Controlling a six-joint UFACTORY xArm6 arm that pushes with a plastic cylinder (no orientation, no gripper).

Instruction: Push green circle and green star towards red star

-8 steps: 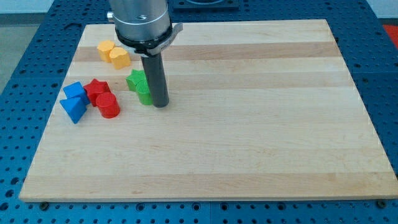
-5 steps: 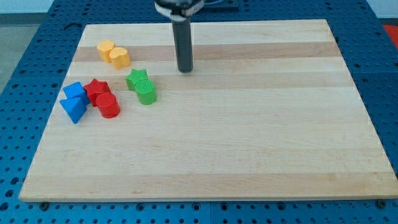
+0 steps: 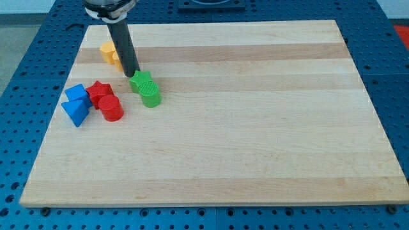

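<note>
The green star [image 3: 142, 82] lies at the view's left on the wooden board, touching the green circle [image 3: 151, 96] just below and to its right. The red star [image 3: 98, 92] sits further to the view's left, a small gap away from the green star. My tip [image 3: 131, 74] stands just above and left of the green star, close to its upper left point. The rod hides part of the yellow blocks behind it.
A red cylinder [image 3: 111, 108] touches the red star's lower right. Two blue blocks [image 3: 76, 103] lie left of the red star. Two yellow blocks [image 3: 113, 53] sit near the board's top left, behind the rod. The board's left edge [image 3: 56, 115] is near.
My tip went from the right side of the green blocks up toward the view's top, then left and down to the green star's upper left. No block has visibly moved.
</note>
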